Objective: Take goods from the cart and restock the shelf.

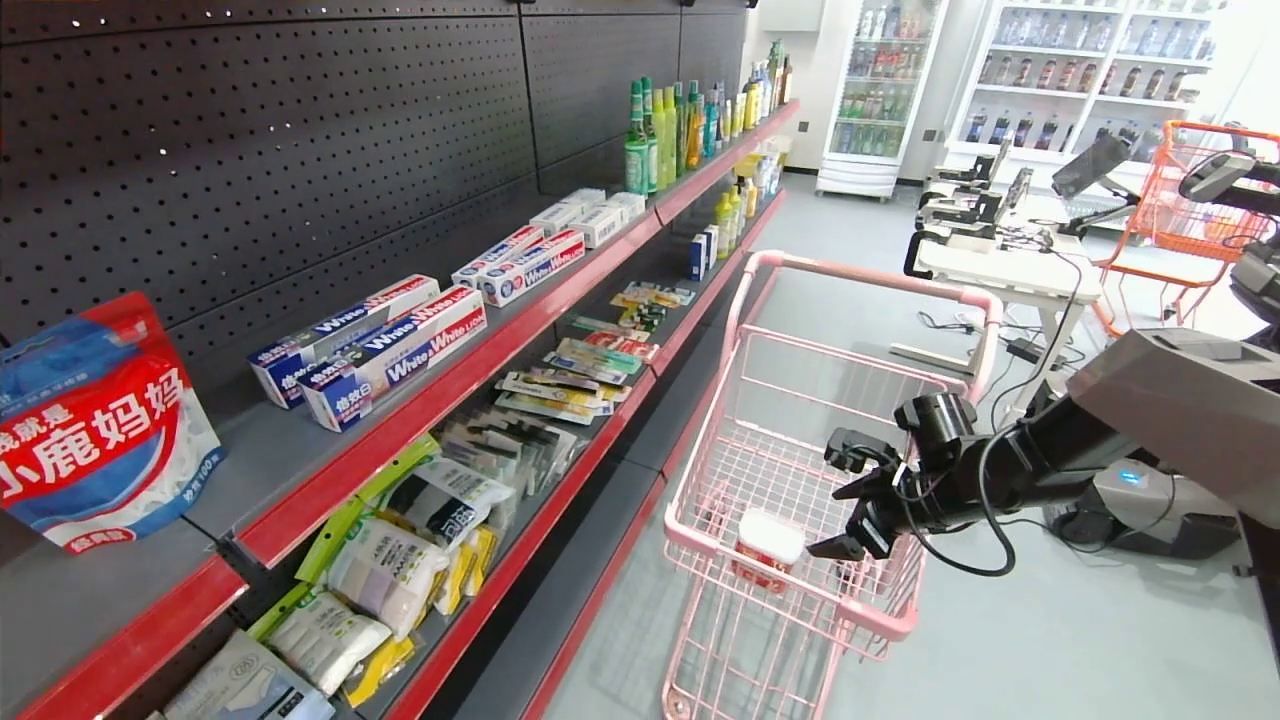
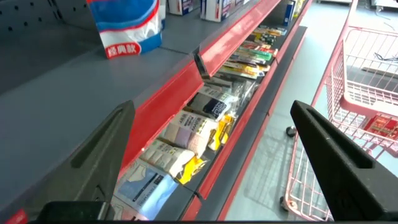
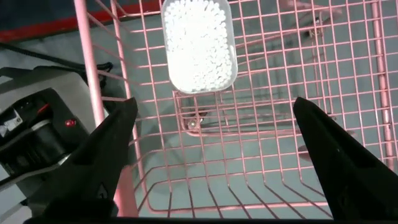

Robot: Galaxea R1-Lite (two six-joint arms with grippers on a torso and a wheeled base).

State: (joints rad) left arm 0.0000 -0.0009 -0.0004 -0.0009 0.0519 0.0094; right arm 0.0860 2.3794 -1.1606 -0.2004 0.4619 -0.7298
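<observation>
One tub (image 3: 199, 43), perhaps swabs, in cart (image 1: 870, 279)

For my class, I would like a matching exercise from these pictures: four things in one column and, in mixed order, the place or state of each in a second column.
Column one:
1. blue and red bag
2. tub of cotton swabs
3. right gripper
4. green bottles

Column two:
a. inside the pink cart
b. open, over the cart
c. far end of the top shelf
d. near end of the top shelf

Pairs: 1-d, 2-a, 3-b, 4-c
</observation>
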